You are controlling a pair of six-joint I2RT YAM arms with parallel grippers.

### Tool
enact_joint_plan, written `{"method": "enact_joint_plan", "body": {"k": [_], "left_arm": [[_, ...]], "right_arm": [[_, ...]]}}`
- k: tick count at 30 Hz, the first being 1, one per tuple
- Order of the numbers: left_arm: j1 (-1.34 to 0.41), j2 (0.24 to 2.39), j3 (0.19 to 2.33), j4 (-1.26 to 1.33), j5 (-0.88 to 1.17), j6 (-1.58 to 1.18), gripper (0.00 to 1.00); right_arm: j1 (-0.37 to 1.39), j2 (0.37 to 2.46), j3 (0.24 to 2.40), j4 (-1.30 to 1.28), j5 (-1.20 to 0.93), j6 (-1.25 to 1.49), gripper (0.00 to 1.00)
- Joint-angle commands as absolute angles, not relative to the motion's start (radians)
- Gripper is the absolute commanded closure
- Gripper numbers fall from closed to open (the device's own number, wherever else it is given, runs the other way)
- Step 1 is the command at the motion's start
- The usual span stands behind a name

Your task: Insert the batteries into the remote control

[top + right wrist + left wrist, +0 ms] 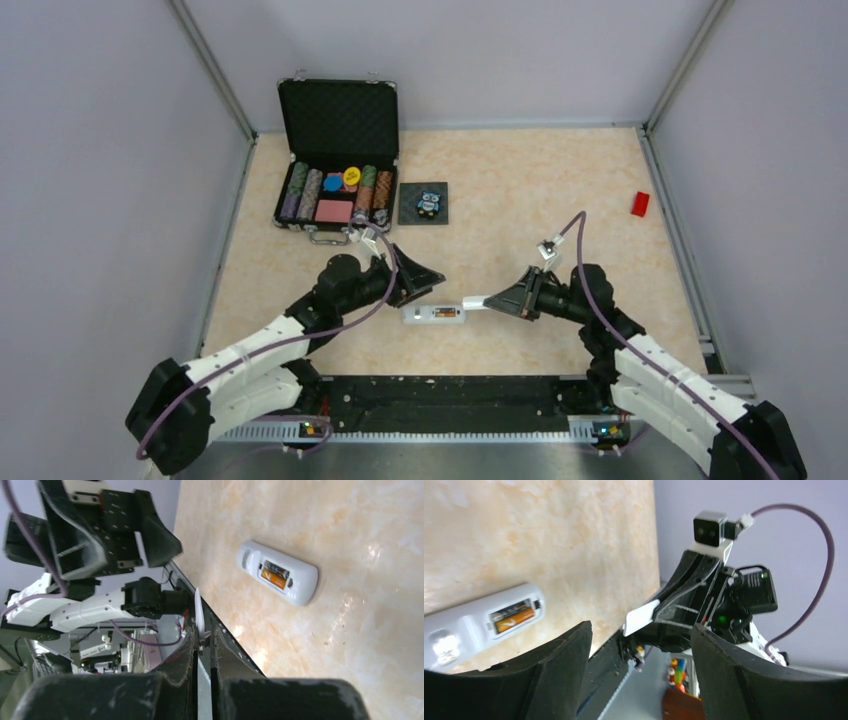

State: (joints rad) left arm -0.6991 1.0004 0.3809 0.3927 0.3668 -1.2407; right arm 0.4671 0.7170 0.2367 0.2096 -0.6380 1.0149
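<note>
Left pincer (pixel 430 286) gapes wide near the remote control (pixel 433 314); right pincer (pixel 492 300) pinches a thin white plate (pixel 474 301).

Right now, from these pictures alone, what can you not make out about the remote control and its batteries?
- Remote control buttons: face down in every view.
- Second battery: the bay beside the orange battery is dark in the right wrist view, blurred in the left, tiny from above.
- White piece in the right gripper: edge-on in its own view, half hidden by that gripper elsewhere.
</note>
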Motion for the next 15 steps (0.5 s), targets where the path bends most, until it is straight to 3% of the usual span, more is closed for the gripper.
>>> {"method": "enact_joint_plan", "body": {"k": [1,6,10,15], "left_arm": [[-0.692,0.851,0.366,0.110,0.160,-1.138,0.24],[-0.689,0.804,0.382,-0.079,0.100,-1.101,0.30],[-0.689,0.849,0.376,-0.084,0.138,-1.114,0.36],[-0.687,0.896,0.375,-0.090,0.156,-1.142,0.36]], "right_arm": [[0.584,0.716,0.196,0.272,-0.401,1.015,1.00],[0.711,0.835,0.174,0.396,-0.224,1.058,1.00],[0.774,0.978,0.228,0.442,-0.147,1.045,1.00],[0.825,1.117,0.267,0.526,-0.093,1.055,1.00]]}}
